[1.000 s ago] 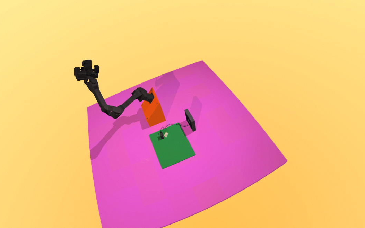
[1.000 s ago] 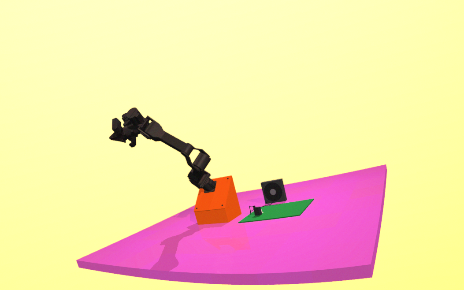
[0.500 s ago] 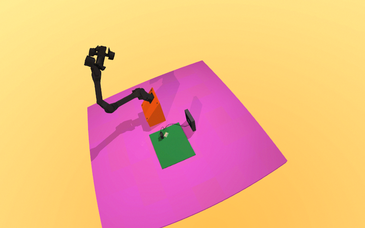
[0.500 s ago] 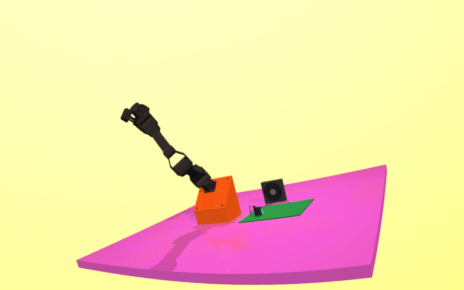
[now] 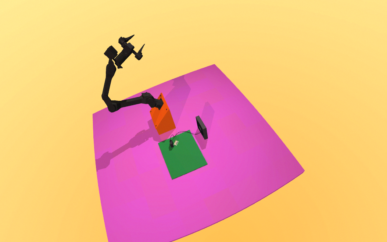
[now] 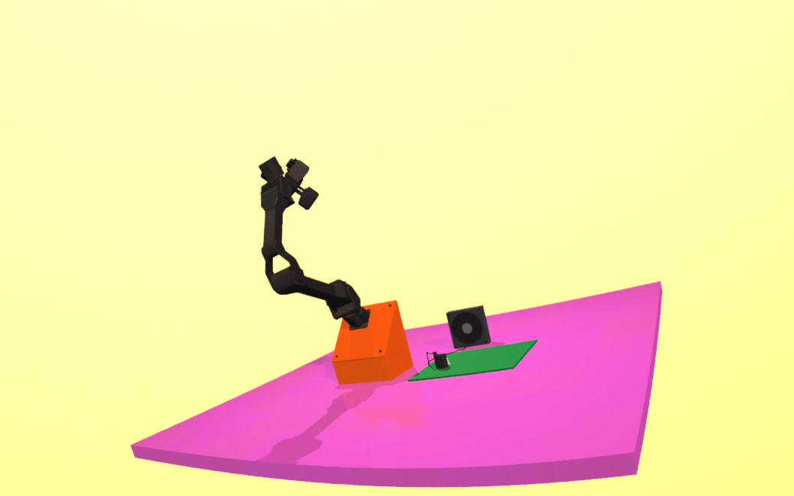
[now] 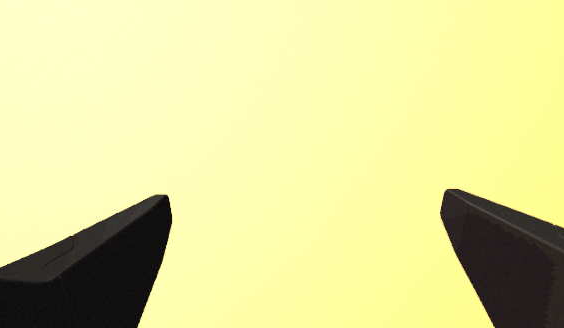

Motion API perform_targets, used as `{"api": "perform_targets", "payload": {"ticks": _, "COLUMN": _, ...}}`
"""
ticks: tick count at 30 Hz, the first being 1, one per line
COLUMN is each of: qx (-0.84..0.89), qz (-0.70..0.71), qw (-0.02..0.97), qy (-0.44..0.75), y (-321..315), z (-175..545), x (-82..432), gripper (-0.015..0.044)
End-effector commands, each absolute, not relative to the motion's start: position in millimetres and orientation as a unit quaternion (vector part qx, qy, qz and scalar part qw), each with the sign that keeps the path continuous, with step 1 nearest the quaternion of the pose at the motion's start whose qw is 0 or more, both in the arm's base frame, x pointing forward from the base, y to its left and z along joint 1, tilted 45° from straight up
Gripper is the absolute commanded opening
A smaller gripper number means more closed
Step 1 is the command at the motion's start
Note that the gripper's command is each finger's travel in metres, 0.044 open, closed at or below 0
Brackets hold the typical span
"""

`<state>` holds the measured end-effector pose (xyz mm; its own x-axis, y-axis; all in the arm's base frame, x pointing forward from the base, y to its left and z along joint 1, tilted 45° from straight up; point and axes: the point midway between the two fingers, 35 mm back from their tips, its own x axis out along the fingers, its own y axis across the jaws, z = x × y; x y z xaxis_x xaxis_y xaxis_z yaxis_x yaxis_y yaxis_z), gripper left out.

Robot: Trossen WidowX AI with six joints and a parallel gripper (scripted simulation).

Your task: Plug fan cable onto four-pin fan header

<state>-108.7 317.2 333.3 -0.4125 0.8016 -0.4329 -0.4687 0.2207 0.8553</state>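
My gripper (image 5: 139,39) (image 7: 308,205) is open and empty, raised high and far from the board. The wrist view shows only its two spread fingers against a plain background. The green board (image 5: 185,162) (image 6: 498,357) lies flat. The black plug (image 5: 171,143) (image 6: 442,360) is at the board's end near the orange base, beside the small whitish header (image 5: 176,143), not on it. In the exterior view the plug hides most of the header. The header's pins are too small to make out. A thin dark cable runs in a loop from the plug to the black fan (image 5: 201,127) (image 6: 467,327).
The orange wedge-shaped base (image 5: 167,122) (image 6: 361,371) carries the arm and stands close to the board's plug end. The fan stands upright just off the board's side. All of it is on a pink table top (image 5: 248,186) (image 6: 510,418) with visible outer edges.
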Motion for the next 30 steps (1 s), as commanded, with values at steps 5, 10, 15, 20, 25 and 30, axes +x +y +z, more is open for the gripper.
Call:
{"api": "perform_targets", "payload": {"ticks": 5, "qx": 0.137, "qz": 0.460, "qw": 0.681, "qy": 0.553, "y": 346, "z": 266, "x": 1, "gripper": 0.0440}}
{"api": "perform_targets", "payload": {"ticks": 10, "qx": 0.121, "qz": 0.351, "qw": 0.757, "qy": 0.538, "y": 337, "z": 226, "x": 74, "gripper": 0.0440}}
{"api": "perform_targets", "payload": {"ticks": 15, "qx": 0.087, "qz": 0.220, "qw": 0.813, "qy": 0.533, "y": 307, "z": 182, "x": 143, "gripper": 0.0440}}
{"api": "perform_targets", "payload": {"ticks": 20, "qx": 0.044, "qz": 0.085, "qw": 0.841, "qy": 0.533, "y": 257, "z": 142, "x": 200, "gripper": 0.0440}}
{"api": "perform_targets", "payload": {"ticks": 25, "qx": -0.013, "qz": -0.056, "qw": 0.838, "qy": 0.542, "y": 189, "z": 105, "x": 244, "gripper": 0.0440}}
{"api": "perform_targets", "payload": {"ticks": 30, "qx": -0.076, "qz": -0.186, "qw": 0.802, "qy": 0.562, "y": 112, "z": 77, "x": 266, "gripper": 0.0440}}
